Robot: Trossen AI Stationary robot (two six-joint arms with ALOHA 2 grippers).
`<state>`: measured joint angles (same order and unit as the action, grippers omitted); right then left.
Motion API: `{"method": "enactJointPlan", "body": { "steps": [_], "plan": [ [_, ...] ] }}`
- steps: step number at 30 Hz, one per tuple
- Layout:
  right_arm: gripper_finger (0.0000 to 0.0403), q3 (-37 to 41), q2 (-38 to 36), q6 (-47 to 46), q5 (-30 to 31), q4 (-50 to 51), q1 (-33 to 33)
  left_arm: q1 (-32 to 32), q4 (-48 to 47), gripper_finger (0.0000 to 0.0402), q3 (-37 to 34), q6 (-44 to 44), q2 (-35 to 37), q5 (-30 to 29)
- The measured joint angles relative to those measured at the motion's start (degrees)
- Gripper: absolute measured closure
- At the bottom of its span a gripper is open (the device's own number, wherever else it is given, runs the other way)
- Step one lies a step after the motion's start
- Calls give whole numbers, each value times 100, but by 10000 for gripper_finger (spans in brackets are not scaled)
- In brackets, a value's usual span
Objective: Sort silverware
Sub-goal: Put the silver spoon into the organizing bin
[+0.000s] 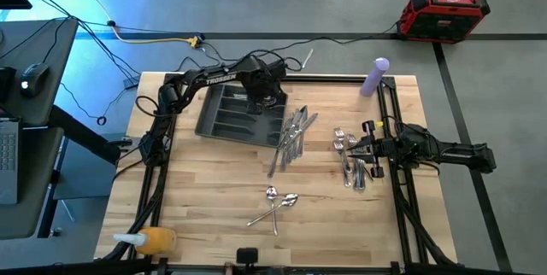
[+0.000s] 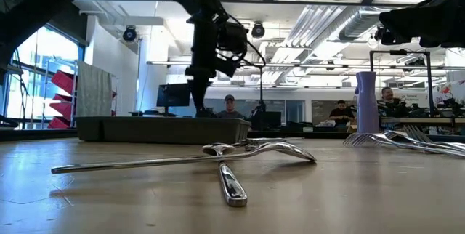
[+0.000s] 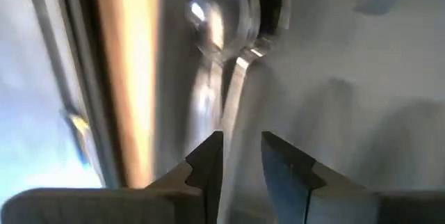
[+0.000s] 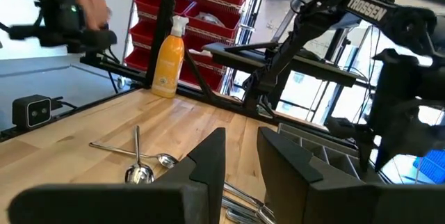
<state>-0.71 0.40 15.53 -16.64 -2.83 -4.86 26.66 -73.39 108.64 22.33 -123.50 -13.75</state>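
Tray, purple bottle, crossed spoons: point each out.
dark grey tray [image 1: 224, 114]: high view, on a bare compartment left of the left arm.
purple bottle [image 1: 375, 77]: high view, mid-body.
crossed spoons [image 1: 275, 199]: high view, where the handles cross below the bowls.

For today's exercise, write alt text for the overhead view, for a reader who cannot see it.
The left hand hangs over a dark tray at the back of a wooden table. Beside it lie knives, forks under the right hand, and two crossed spoons nearer the front.
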Motion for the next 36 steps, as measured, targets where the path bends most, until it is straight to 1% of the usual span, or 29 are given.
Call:
{"method": "enactJointPlan", "body": {
  "steps": [2, 5, 7, 9, 12, 14, 15, 17, 19, 22, 25, 27, 29, 33, 36],
  "plan": [
    [329, 0, 0, 0, 0, 0, -2, -194, -447, 317, 85, -905, 4, 276],
    [329, 0, 0, 0, 0, 0, -2, -604, -1118, 316, 83, -2817, 20, 809],
    [329, 0, 0, 0, 0, 0, 0, -1014, -1286, 316, -5, -3942, 76, 1029],
    [329, 0, 0, -4, 0, 0, 0, -1564, -1148, 316, -166, -4445, 179, 1027],
    [329, 0, 0, -78, 0, -1, -2, -2441, -693, 316, -404, -5098, 251, 1000],
    [329, 0, 0, -168, -2, -12, -2, -2925, -337, 316, -480, -5711, 249, 1204],
    [329, 0, 0, -190, -2, -23, -2, -3120, -119, 316, -485, -5980, 249, 1312],
    [329, 0, 0, -211, -2, -65, -1, -3491, 601, 316, -478, -6388, 254, 1413],
    [329, 0, 0, -216, -2, -98, -2, -3815, 1409, 316, -478, -6472, 254, 1385],
    [329, 0, 0, -219, -2, -122, 0, -4156, 2261, 310, -478, -6280, 254, 1074],
    [329, 0, 0, -226, -2, -132, -2, -4280, 2470, 294, -474, -5973, 168, 589],
    [329, 0, 0, -287, -2, -185, -2, -4313, 2477, 280, -475, -5486, 13, 459],
    [329, 0, -1, -304, -2, -208, -1, -4320, 2577, 263, -481, -4874, -138, 492],
    [329, 0, -3, -299, -2, -214, -2, -4337, 2843, 223, -478, -3861, -374, 943],
    [329, 0, -4, -295, -4, -214, 0, -4339, 2822, 194, -481, -3206, -521, 1105]
  ]
}}
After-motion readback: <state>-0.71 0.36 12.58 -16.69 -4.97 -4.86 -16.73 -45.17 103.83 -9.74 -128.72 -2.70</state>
